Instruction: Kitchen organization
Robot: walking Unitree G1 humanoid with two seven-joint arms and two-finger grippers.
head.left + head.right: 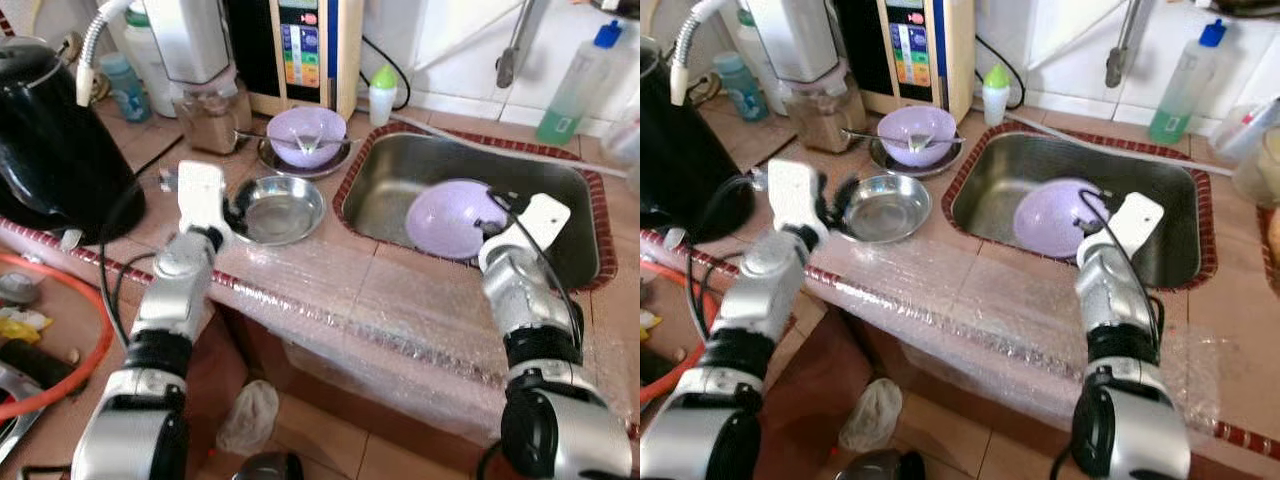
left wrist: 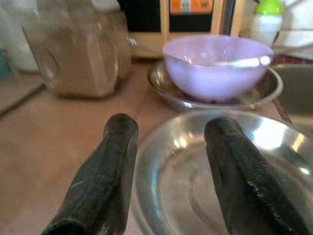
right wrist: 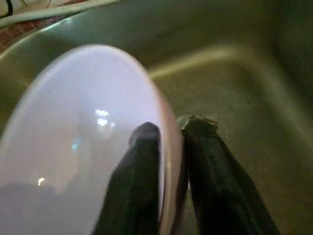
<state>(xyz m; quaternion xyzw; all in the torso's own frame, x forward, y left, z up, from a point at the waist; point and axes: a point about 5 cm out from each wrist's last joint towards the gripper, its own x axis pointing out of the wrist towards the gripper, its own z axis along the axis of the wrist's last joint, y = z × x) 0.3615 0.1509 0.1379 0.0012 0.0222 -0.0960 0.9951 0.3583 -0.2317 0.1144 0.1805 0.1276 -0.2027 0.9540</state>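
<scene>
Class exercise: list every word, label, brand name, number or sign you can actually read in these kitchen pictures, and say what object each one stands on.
No text can be read with certainty.
Appliance panel behind the upper purple bowl: coloured buttons and a small display, too blurred to read.
Green-liquid bottle behind the sink: no legible label.
Small teal bottle beside the black kettle: markings too small to read.

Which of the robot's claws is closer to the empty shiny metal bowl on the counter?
The left. The left claw is open, its fingers straddling the rim of the empty steel bowl. The right claw is over in the sink, shut on the rim of a lilac plastic bowl.
</scene>
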